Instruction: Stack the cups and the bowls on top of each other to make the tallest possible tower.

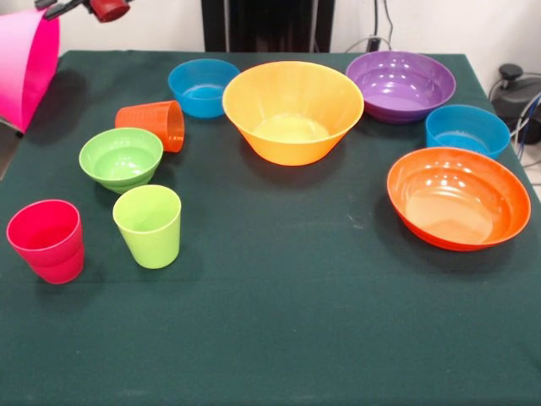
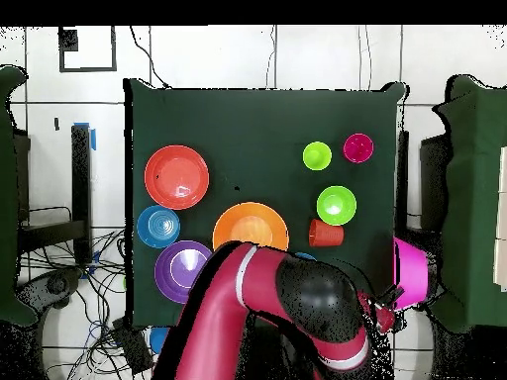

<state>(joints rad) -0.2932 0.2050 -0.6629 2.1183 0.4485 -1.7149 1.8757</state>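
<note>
**Pink bowl held off the table's edge, base bowl well inboard**

Seen from the front, the nearest third or so of the table (image 1: pixel 279 338) is bare cloth. Next come the red cup (image 1: pixel 46 239) by the left edge and the lime cup (image 1: pixel 148 225) beside it, both upright. Behind them sit the green bowl (image 1: pixel 121 157) and the orange cup (image 1: pixel 154 124), which lies on its side with its long axis across the table. Near the right edge are the red-orange bowl (image 1: pixel 457 197) and a blue bowl (image 1: pixel 467 129).

Farther back stands the yellow bowl (image 1: pixel 292 110), flanked by a second blue bowl (image 1: pixel 203 86) and the purple bowl (image 1: pixel 401 85).

At the far left corner, just off the edge, the gripper (image 1: pixel 93 8) appears clamped on the rim of the tilted pink bowl (image 1: pixel 25 72). No tower stands yet. The yellow bowl, the likely base, lies well inboard of the gripper, toward the table's middle.
</note>
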